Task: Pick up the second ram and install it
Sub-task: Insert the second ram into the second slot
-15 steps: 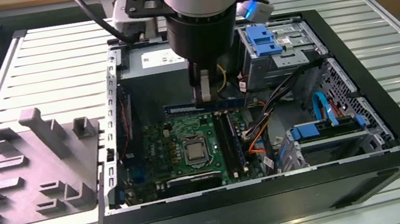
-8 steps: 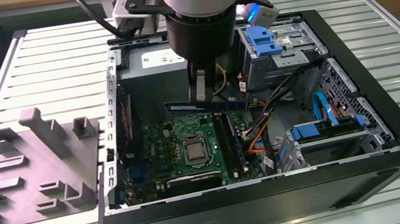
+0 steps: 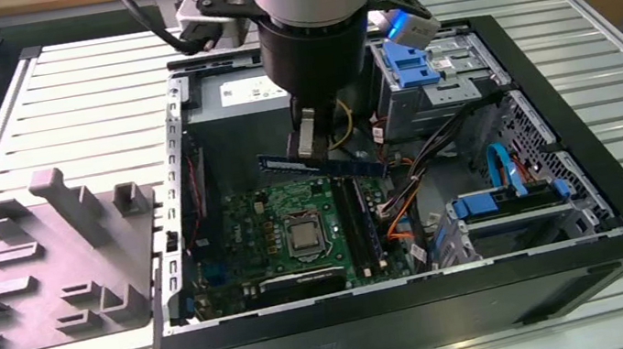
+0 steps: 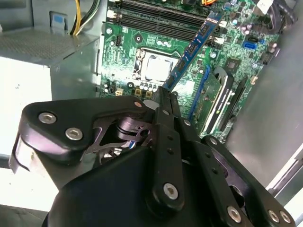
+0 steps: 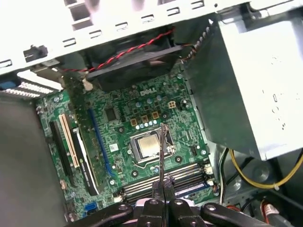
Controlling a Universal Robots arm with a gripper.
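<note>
The second ram (image 3: 342, 166) is a dark-blue strip held in the air inside the open computer case, above the green motherboard (image 3: 275, 222). My gripper (image 3: 308, 149) is shut on it between its ends, and the strip juts out on both sides. In the second wrist view the ram (image 4: 194, 47) runs slantwise from my gripper (image 4: 163, 92) over the board. The first wrist view has the ram (image 5: 162, 151) edge-on, rising from my gripper (image 5: 164, 191) over the long black slots (image 5: 165, 178) beside the processor socket (image 5: 147, 146).
The black case wall (image 3: 431, 314) rings the work area. A grey power-supply box (image 3: 235, 112) sits at the back, with blue drive brackets (image 3: 410, 62) and orange and black cables (image 3: 411, 173) to the exterior view's right. A grey moulded fixture (image 3: 54, 268) lies outside the case on the slatted table.
</note>
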